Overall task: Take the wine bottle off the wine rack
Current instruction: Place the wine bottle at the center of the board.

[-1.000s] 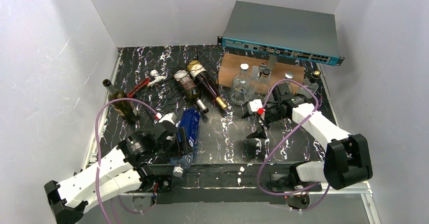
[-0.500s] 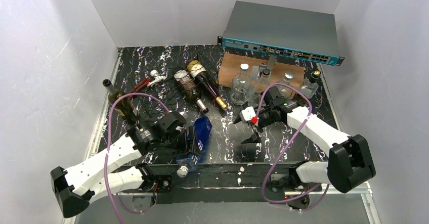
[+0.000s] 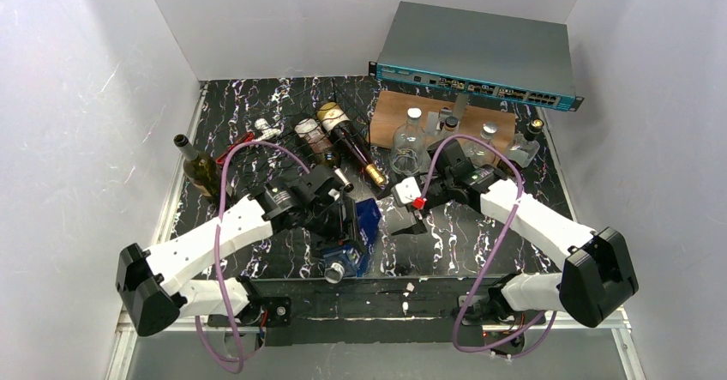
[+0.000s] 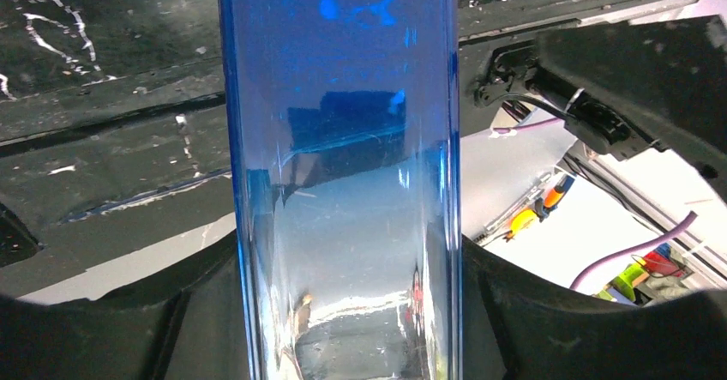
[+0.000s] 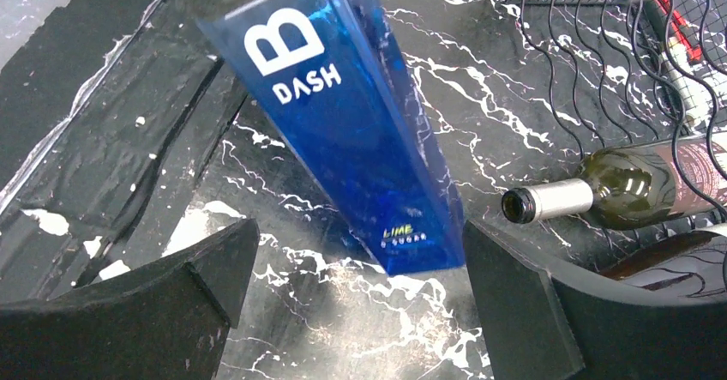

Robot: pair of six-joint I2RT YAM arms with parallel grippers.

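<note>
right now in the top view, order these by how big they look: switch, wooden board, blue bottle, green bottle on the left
1. switch
2. board
3. blue bottle and green bottle: about alike; the blue one is tilted and partly hidden, so I won't rank them.

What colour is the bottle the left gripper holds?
Translucent blue bottle with white lettering; shows best in the right wrist view.

A robotics lab test cell: plain white walls [image 3: 94, 80] box in a black marbled surface [image 3: 257, 97], where a cabled left arm [image 3: 206, 243] and right arm [image 3: 540, 217] are bolted, with a network switch [image 3: 477, 52] behind.
</note>
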